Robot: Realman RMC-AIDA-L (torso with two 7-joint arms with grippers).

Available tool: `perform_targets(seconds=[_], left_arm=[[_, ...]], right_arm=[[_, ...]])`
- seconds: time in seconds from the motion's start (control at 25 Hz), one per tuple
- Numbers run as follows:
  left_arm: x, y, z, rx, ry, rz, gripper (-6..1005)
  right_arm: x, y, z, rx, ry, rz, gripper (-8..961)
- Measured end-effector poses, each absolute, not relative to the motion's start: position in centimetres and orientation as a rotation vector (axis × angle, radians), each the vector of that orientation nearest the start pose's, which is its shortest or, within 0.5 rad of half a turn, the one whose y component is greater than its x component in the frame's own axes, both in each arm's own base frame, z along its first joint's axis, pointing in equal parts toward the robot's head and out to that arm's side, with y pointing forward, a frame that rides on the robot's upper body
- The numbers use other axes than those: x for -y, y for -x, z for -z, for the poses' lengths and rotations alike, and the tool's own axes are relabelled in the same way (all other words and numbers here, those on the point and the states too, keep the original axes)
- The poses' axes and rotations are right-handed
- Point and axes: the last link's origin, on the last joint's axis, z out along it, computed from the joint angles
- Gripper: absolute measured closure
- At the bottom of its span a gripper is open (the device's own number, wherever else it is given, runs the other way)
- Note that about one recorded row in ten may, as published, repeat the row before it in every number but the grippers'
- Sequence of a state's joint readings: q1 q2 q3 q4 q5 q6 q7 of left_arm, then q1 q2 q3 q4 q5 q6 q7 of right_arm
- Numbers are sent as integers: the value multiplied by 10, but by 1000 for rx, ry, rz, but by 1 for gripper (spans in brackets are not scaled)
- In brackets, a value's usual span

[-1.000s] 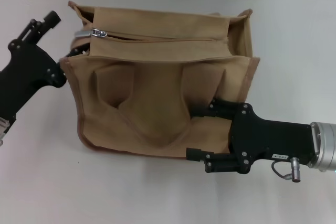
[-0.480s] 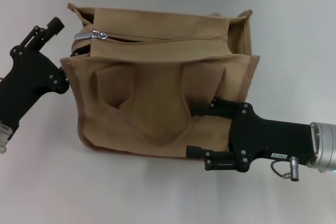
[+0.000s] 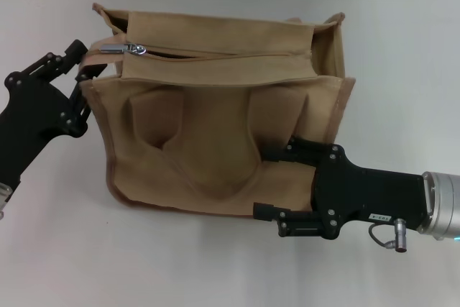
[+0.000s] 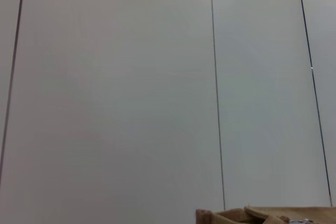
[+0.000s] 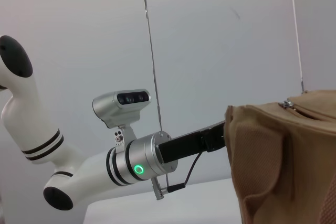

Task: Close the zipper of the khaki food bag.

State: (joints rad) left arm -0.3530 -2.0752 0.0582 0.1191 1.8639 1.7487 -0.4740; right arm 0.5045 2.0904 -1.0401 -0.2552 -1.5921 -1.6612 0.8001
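Note:
The khaki food bag stands on the white table with its zipped top panel facing up. The zipper runs across the top, slightly gaping. Its silver slider sits at the bag's left end, the pull tab pointing left. My left gripper is closing at the bag's upper left corner, fingertips just short of the pull tab. My right gripper is open, its fingers straddling the bag's lower right front. The right wrist view shows the bag and the slider. The left wrist view shows only the bag's top edge.
The white table extends to the right of and in front of the bag. A grey panelled wall stands behind. My left arm shows in the right wrist view, reaching to the bag's far end.
My left gripper has moved towards the front, at the bag's left end, close to the pull tab. The pull tab now lies flatter, pointing left. The right gripper has shifted slightly down.

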Motion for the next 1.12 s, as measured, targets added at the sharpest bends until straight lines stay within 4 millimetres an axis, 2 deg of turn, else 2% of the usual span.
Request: perform_targets(seconds=[0.28,0.48,0.52,0.6,0.64,0.84,0.88,0.92,1.0,1.12], left_arm=[[-255,305,-3,251,1950,1108,854],[-250,297,-8,215,1934,1192,955],[-248,290,-10,190,1926,1261,975],[-247,286,-11,180,1925,1295,975],[-248,278,-11,161,1936,1355,975],[-251,272,-6,159,1947,1372,975],[-253,272,-5,173,1933,1368,975],[-254,272,-5,182,1924,1368,975],[-254,272,-4,184,1918,1367,975],[-255,272,-4,180,1920,1361,974]], right_arm=[[-262,-241,68,-211,2798,-1127,137],[-254,-237,61,-217,2783,-1237,136],[-251,-237,57,-208,2770,-1269,136],[-250,-237,55,-203,2760,-1280,136],[-250,-237,54,-202,2753,-1284,136],[-256,-233,50,-220,2720,-1330,136],[-258,-230,47,-247,2701,-1356,136],[-269,-224,39,-344,2650,-1425,136],[-274,-221,35,-390,2637,-1454,136],[-293,-204,23,-567,2686,-1499,137]])
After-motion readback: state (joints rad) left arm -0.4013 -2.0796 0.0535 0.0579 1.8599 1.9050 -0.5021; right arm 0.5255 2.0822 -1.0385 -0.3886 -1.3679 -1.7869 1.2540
